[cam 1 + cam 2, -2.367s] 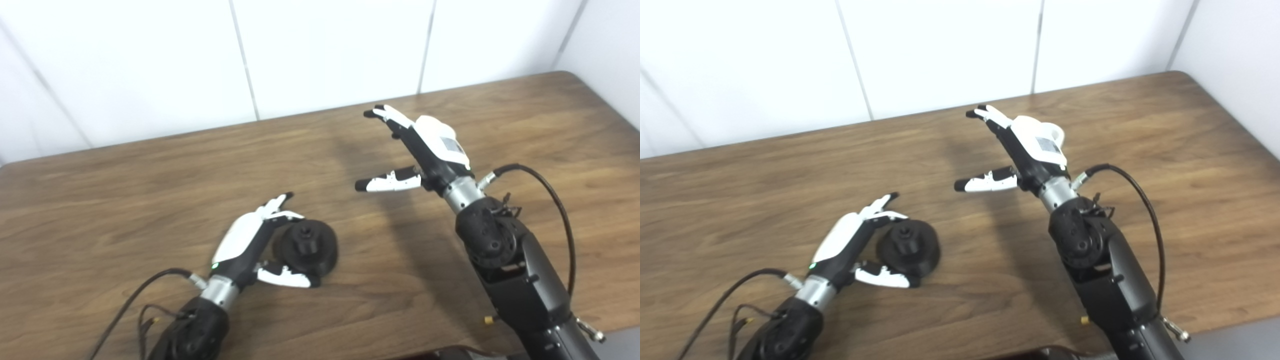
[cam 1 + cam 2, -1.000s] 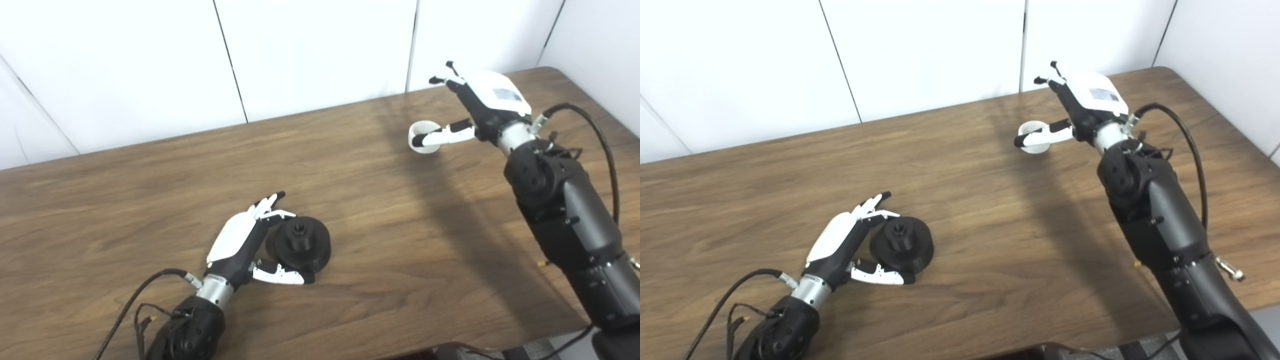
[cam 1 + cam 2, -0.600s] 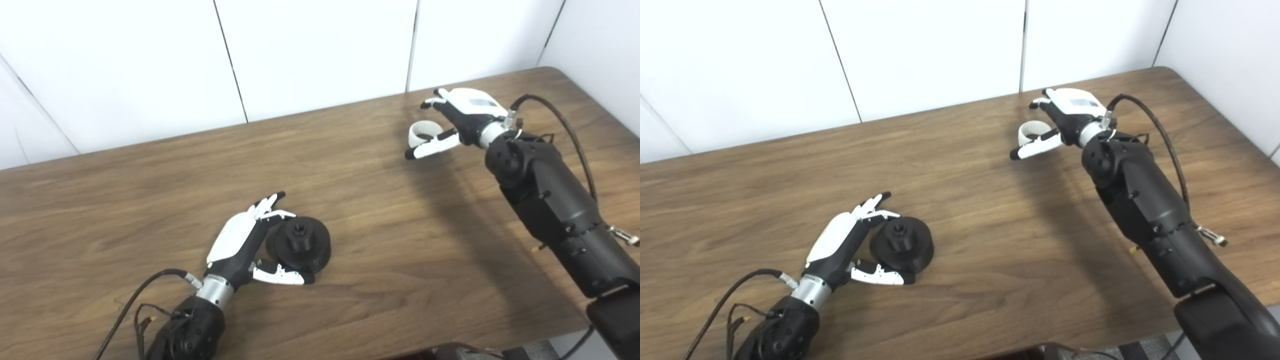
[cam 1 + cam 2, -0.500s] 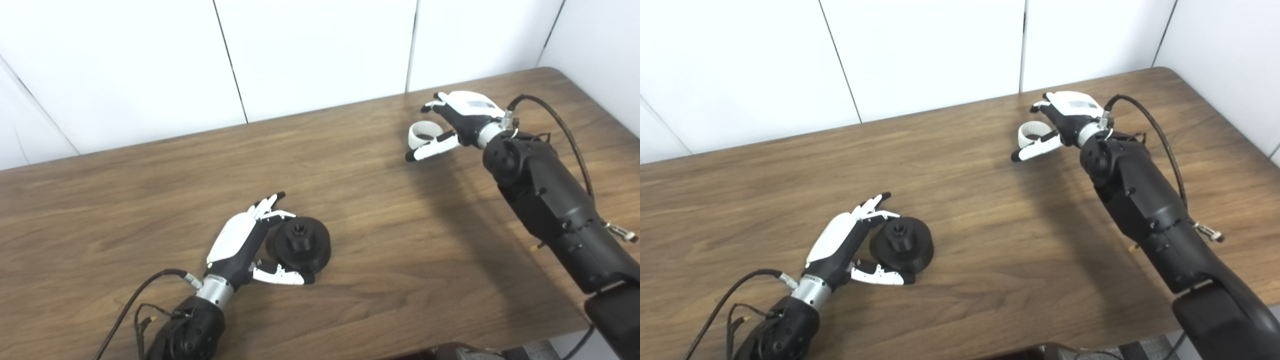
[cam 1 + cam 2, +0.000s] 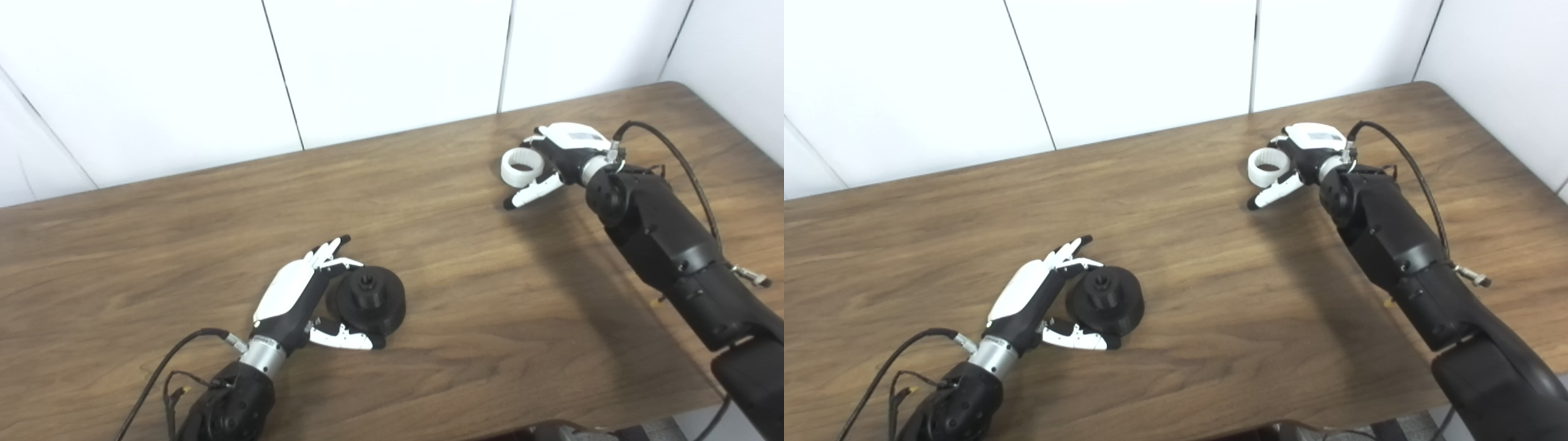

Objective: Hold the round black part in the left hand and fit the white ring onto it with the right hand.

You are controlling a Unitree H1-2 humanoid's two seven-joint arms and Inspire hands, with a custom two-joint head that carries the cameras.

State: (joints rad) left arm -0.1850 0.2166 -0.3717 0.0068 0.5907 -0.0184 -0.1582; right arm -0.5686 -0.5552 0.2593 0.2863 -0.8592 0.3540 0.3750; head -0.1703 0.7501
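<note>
The round black part (image 5: 366, 298) lies on the wooden table (image 5: 490, 318), its small hub facing up. My left hand (image 5: 294, 297) rests open beside it, with the fingers along its left side and the thumb against its front edge. The white ring (image 5: 519, 166) sits far to the right near the back of the table. My right hand (image 5: 554, 160) is low around it, fingers curled behind the ring and the thumb stretched across its front. A clamped grip does not show.
White wall panels (image 5: 392, 67) rise straight behind the table's back edge. The table's rounded back right corner (image 5: 683, 87) lies just beyond the right hand. A black cable (image 5: 686, 159) loops off the right wrist, and another cable (image 5: 165, 367) trails from the left wrist.
The right hand has swung right and back, then come down around the white ring, its fingers curling in behind it. The left hand and black part have stayed put. The camera shifted early on.
</note>
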